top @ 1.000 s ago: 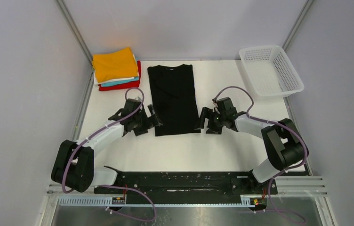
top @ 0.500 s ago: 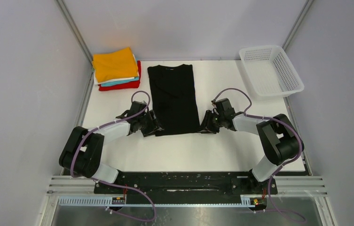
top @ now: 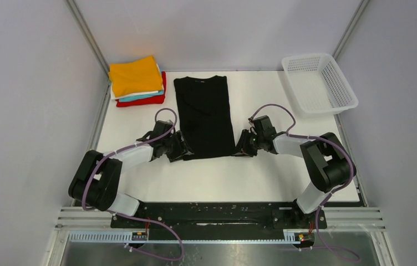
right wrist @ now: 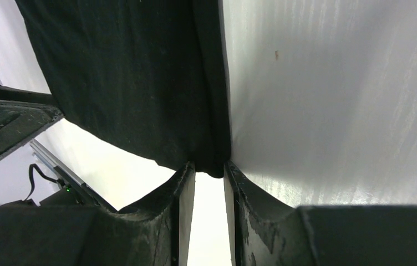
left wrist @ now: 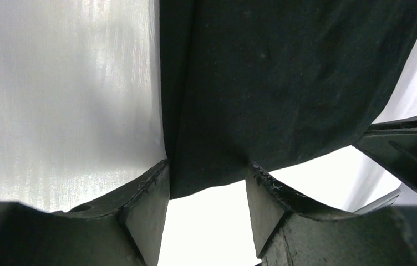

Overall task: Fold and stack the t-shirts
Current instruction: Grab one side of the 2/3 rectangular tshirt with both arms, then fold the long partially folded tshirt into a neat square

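The black t-shirt [top: 203, 113] lies flat mid-table, folded into a long strip with the collar at the far end. My left gripper [top: 183, 151] is at its near left corner. In the left wrist view the black cloth [left wrist: 273, 83] fills the space between the fingertips of the left gripper [left wrist: 207, 169], which is partly closed around that corner. My right gripper [top: 239, 145] is at the near right corner. Its jaws stand narrow, and the right gripper [right wrist: 210, 166] is closing around the shirt's folded edge [right wrist: 134, 72]. A stack of folded t-shirts [top: 137, 77], orange on top, sits at the far left.
A white mesh basket [top: 318, 83] stands at the far right corner. The white table [top: 223, 177] is bounded by grey walls on the left, right and back. Each wrist view shows the other gripper across the shirt's near edge.
Both grippers moved inward to the black t-shirt's near corners and closed partway from wide open around the cloth. The shirt's near edge looks unchanged.
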